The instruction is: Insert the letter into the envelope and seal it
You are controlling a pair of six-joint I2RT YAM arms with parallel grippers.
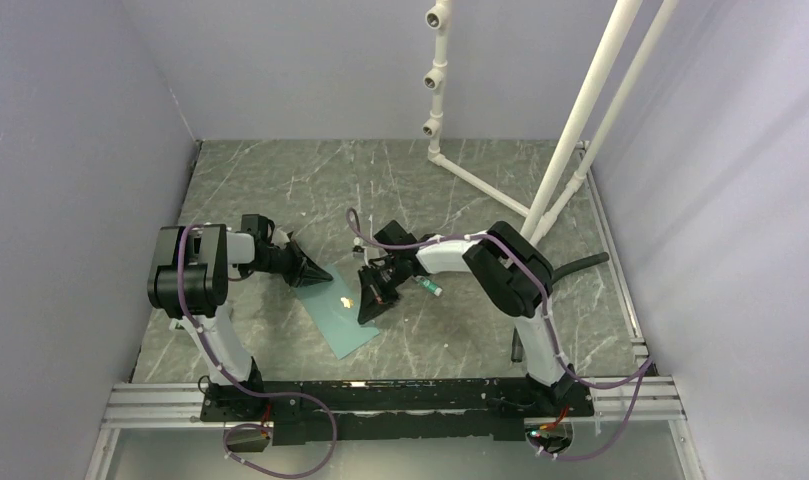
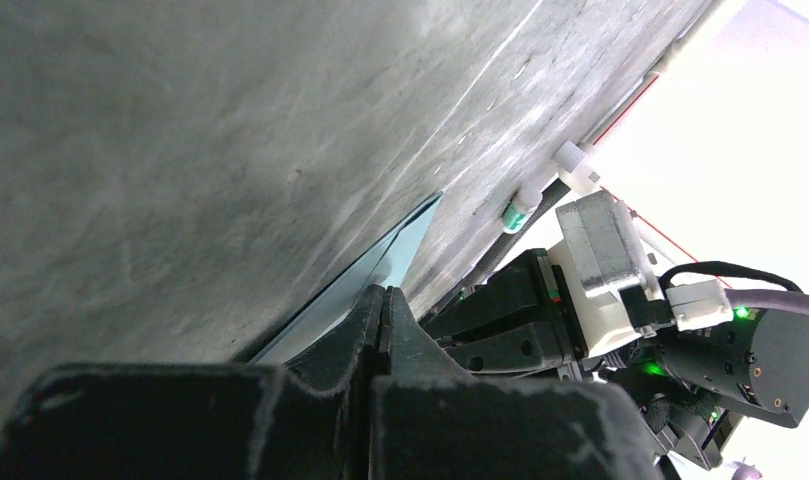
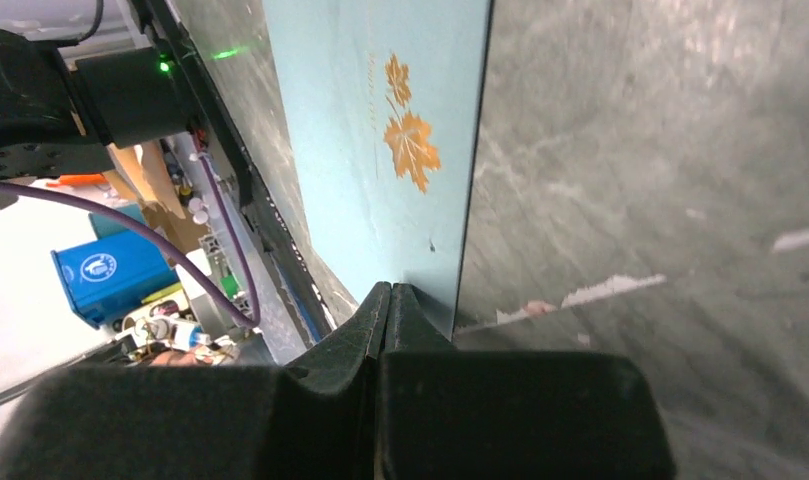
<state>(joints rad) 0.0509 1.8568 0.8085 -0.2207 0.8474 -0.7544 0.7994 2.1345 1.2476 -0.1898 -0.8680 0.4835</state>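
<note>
The teal envelope [image 1: 338, 325] lies flat on the marble table between the arms, with a small gold leaf mark [image 1: 347, 300] facing up. No cream-tan letter shows in any view. My left gripper [image 1: 323, 272] is shut, its tip at the envelope's far left edge; the left wrist view shows the shut tip [image 2: 383, 292] right at the envelope [image 2: 385, 262]. My right gripper [image 1: 366, 315] is shut, its tip resting on the envelope's right part. In the right wrist view the shut tip [image 3: 391, 288] sits on the teal envelope [image 3: 350, 150] below the gold leaves [image 3: 410, 150], near its edge.
A small green-and-white bottle or glue stick lies on the table just right of my right gripper, and shows in the left wrist view [image 2: 517, 213]. White PVC pipes [image 1: 580, 120] stand at the back right. A metal rail [image 1: 400, 398] runs along the near edge.
</note>
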